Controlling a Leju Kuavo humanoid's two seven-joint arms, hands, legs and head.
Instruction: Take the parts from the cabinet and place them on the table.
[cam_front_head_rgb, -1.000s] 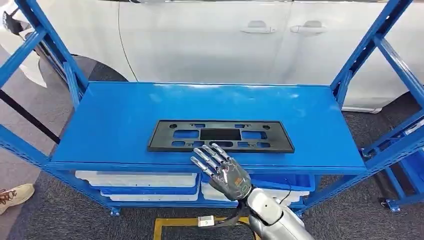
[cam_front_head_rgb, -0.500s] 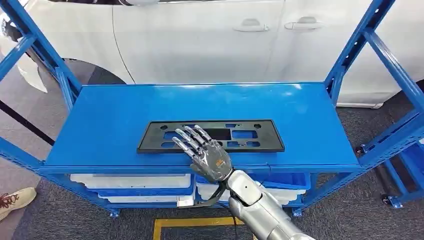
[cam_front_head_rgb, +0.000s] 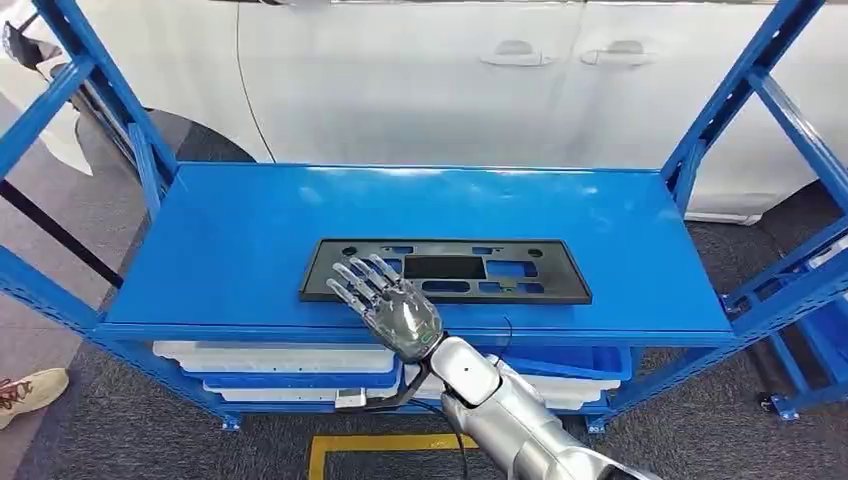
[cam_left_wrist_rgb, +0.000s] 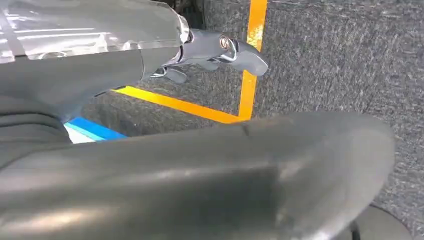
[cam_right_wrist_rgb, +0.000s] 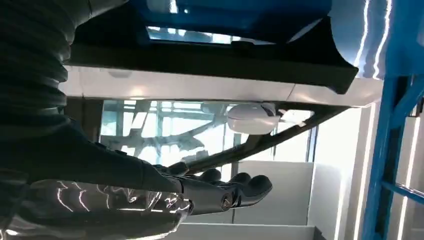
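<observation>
Head view: the right hand (cam_front_head_rgb: 388, 305) hovers with fingers spread, holding nothing, over the black plate (cam_front_head_rgb: 446, 270) near the shelf's (cam_front_head_rgb: 230, 250) front edge. Next it must grab it. The left hand's (cam_left_wrist_rgb: 220, 47) fingers look extended and hold nothing.

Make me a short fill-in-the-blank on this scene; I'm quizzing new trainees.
1. The black plate lies flat on the ___ shelf.
2. The right hand reaches over the plate's ___ end, fingers spread.
3. Behind the shelf stands a ___ car.

Missing words: blue; left; white
</observation>
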